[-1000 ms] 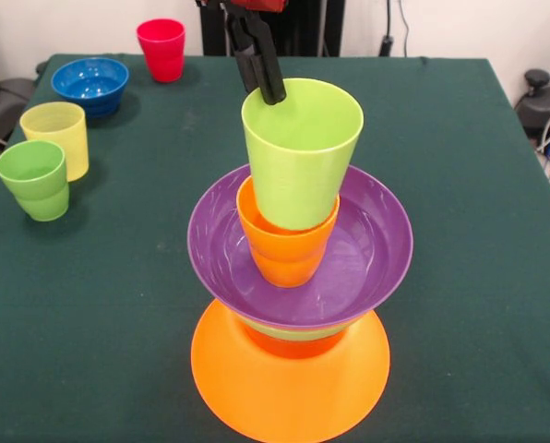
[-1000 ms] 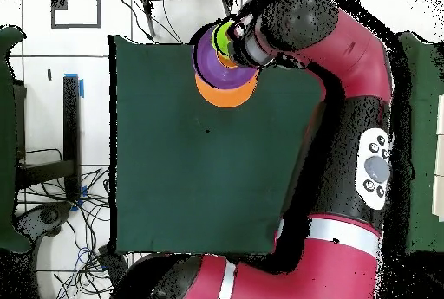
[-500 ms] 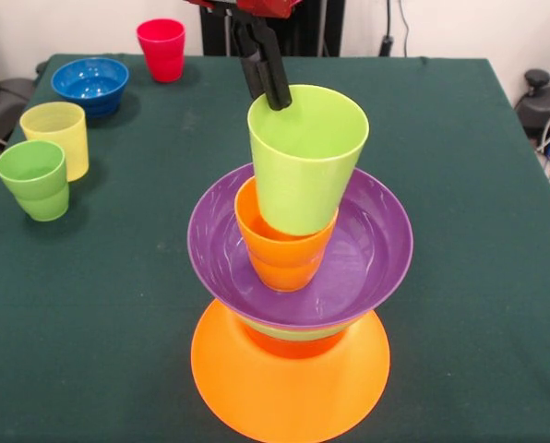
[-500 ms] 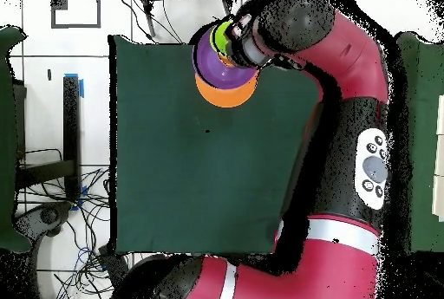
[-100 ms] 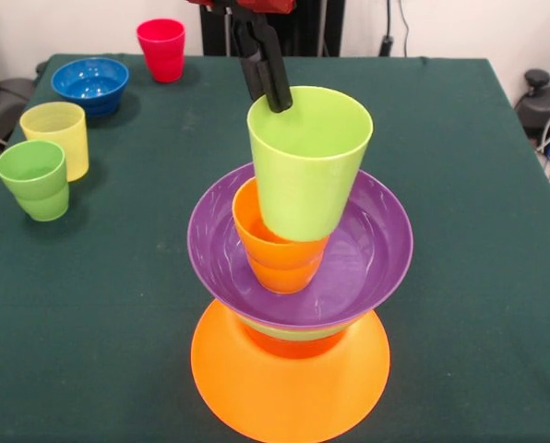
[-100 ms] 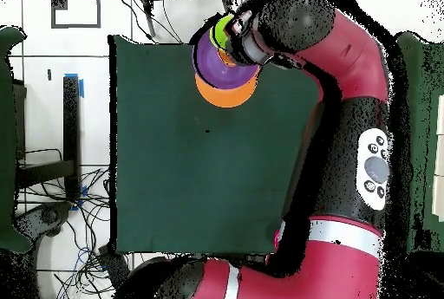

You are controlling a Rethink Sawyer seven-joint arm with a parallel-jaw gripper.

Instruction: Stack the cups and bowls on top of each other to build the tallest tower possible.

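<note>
On the dark green cloth table (image 5: pixel 460 185), the tower (image 5: pixel 293 305) rises near the front edge from a wide glossy orange plastic plate (image 5: pixel 289 383) through a purple bowl (image 5: pixel 367 268) to an orange tumbler (image 5: pixel 275 258) holding the lime green tumbler (image 5: pixel 303 175), whose far rim the black gripper (image 5: pixel 273 92) pinches.
</note>
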